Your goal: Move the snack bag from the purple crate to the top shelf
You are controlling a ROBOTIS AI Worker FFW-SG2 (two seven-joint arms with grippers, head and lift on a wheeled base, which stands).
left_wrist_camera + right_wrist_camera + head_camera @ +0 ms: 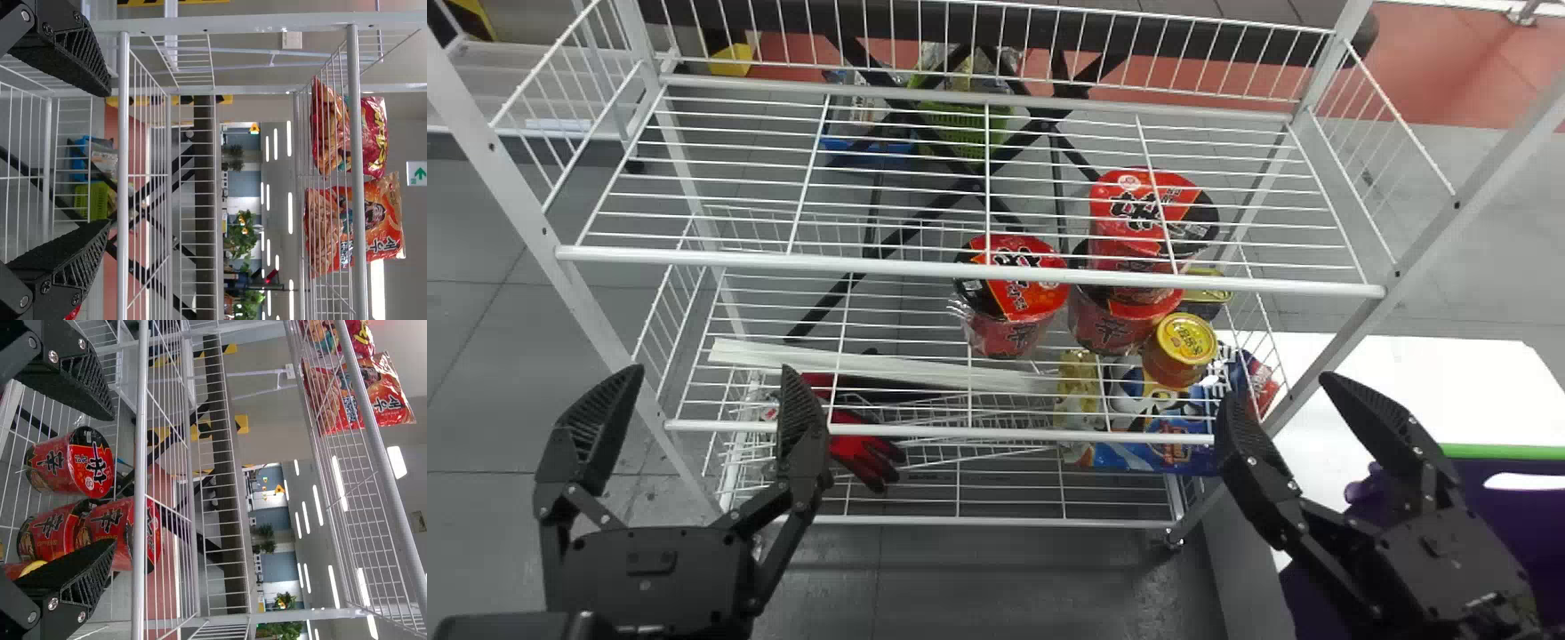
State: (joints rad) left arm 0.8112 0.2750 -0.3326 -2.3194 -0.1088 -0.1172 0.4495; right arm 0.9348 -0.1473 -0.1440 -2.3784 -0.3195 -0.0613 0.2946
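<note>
In the head view my left gripper stands open before the rack's left side, and my right gripper is open at its right front post. Behind and right of the right gripper is the purple crate with a green rim, partly covered by that arm. The left wrist view has the left gripper with nothing between its fingers. Beyond it, the top shelf holds a red snack bag and an orange one. The right gripper is empty; the orange bag lies farther off.
A white wire shelf crosses in front at mid height. Below it stand red noodle cups and a yellow-lidded can. Lower down are blue packages and a red glove. A white table adjoins the rack's right side.
</note>
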